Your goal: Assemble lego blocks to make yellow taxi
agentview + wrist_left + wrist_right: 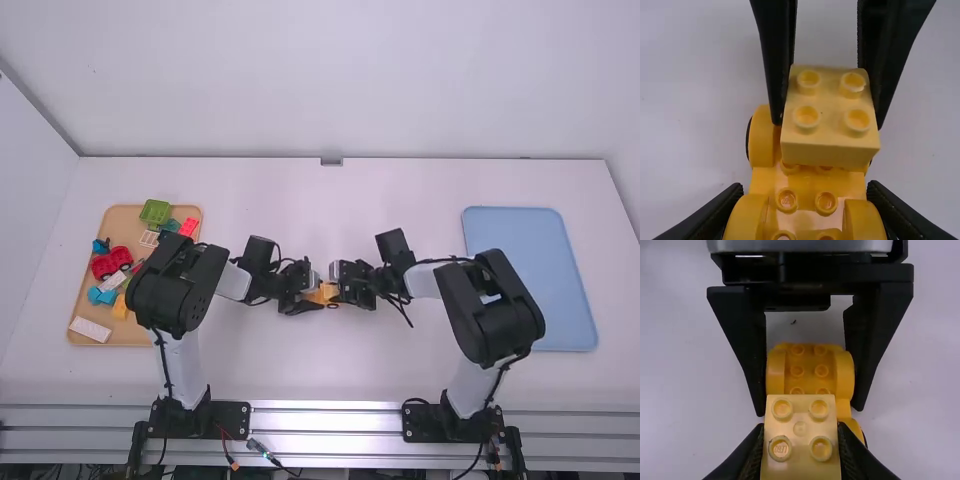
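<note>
Deep yellow plastic, the wheeled car base [807, 220] sits near the middle of the table, caught between the two arms. From behind the arms, with twelve o'clock pointing away, I see the table's [300, 370] far edge well off at twelve and the metal rails [330, 410] along six. The wooden-looking tray [118, 225] lies toward nine, its near-side rim not far from the left arm's bulky elbow; a blue tray [530, 280] lies toward three, just beyond the right arm's. Plain white wall [350, 80] stands behind the pale, smooth tabletop.

The left gripper [317, 302] has the car base pinched by its sides, and the right gripper [338, 291] squeezes a paler, square-topped yellow block [800, 445] with four round studs. That block sits over part of the base; whether they're joined, I can't tell. The base has rounded, bulging fenders and rows of hollow-topped studs. On the wooden-looking tray, a green block [155, 211] is near twelve, red wheeled pieces [103, 266] near nine, and a flat cream piece [90, 329] near seven.
</note>
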